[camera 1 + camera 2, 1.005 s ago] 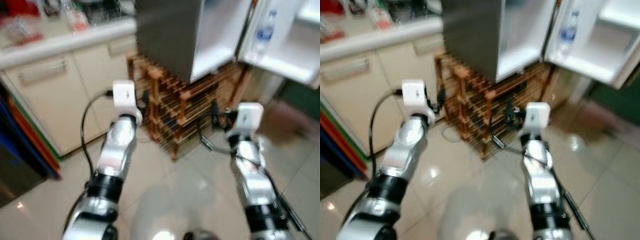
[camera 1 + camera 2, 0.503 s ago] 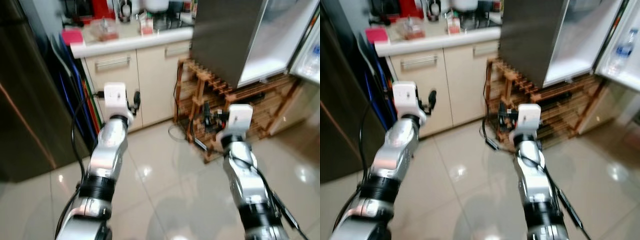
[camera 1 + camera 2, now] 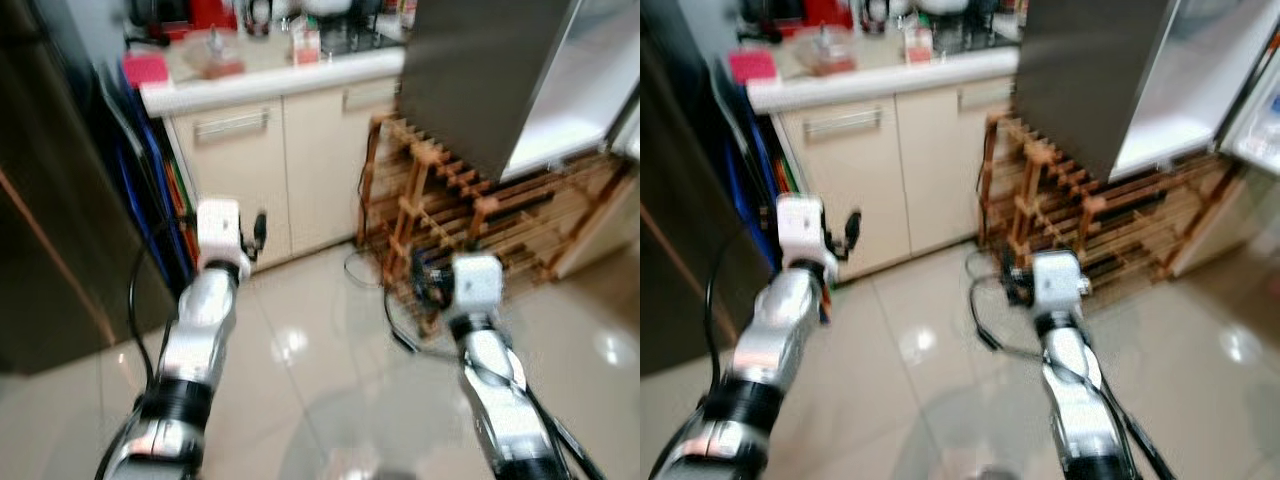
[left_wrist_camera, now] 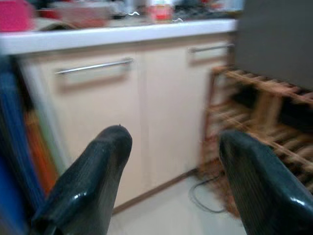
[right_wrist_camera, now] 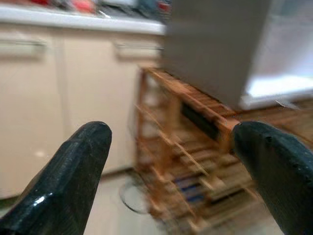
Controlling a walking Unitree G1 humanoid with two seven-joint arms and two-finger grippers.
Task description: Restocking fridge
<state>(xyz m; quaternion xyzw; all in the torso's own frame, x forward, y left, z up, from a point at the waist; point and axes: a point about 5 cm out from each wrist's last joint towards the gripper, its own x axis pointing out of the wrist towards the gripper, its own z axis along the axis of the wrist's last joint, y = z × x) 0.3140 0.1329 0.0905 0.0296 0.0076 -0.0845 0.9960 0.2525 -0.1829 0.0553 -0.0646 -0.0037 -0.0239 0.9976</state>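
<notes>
Left end effector [image 4: 171, 183] and right end effector [image 5: 181, 171] both ride well above the tiled floor [image 3: 320, 400], at about counter height, with fingers spread apart and nothing held. The step looks like walking to fetch stock, so keep both arms tucked and steer wide of the wooden rack [image 3: 470, 220] at 1 o'clock and the loose cable [image 3: 400, 335] by it. Beyond, the fridge [image 3: 490, 70] stands open at 2 o'clock, atop the rack. At 11 o'clock the surface [image 3: 270, 80] carries blurred items I cannot identify; the fridge shelves are cut off.
</notes>
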